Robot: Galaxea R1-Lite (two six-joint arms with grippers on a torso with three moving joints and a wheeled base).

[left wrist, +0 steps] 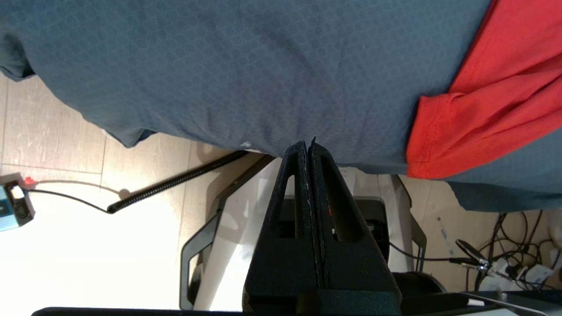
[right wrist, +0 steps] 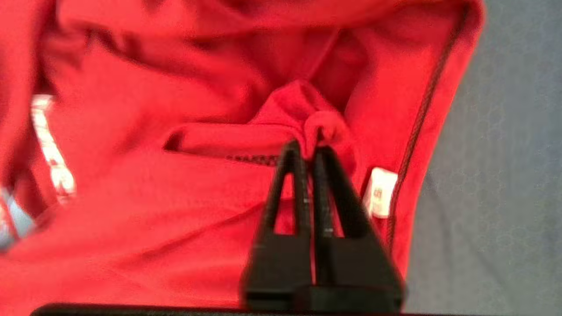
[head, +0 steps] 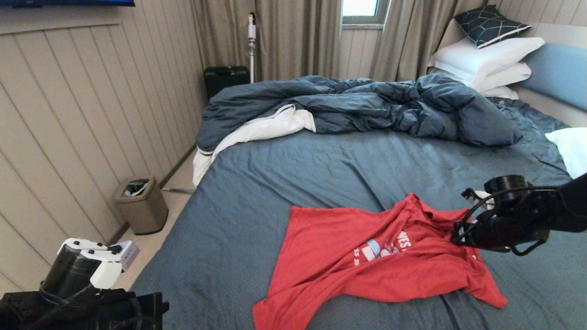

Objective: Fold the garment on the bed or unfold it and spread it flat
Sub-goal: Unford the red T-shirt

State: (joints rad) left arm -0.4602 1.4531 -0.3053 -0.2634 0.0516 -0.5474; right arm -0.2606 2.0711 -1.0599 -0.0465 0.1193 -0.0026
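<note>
1. We see the garment (head: 367, 261), a red T-shirt with white lettering, lying crumpled on the bed (head: 284, 183) toward its near right corner, partly spread, one end reaching the near edge.
2. Right gripper (right wrist: 309, 149) is at the shirt's right side; its fingers (right wrist: 327, 184) are clenched on a small bunched fold of red fabric, next to a white label (right wrist: 380, 193).
3. Left gripper (left wrist: 309, 147) sits parked off the bed's near left corner, above the floor, fingers pressed together on nothing, just short of the sheet edge.
4. Rumpled dark blue duvet (head: 367, 105) lies across the far side; white pillows (head: 486, 59) are stacked at the far right corner.
</note>
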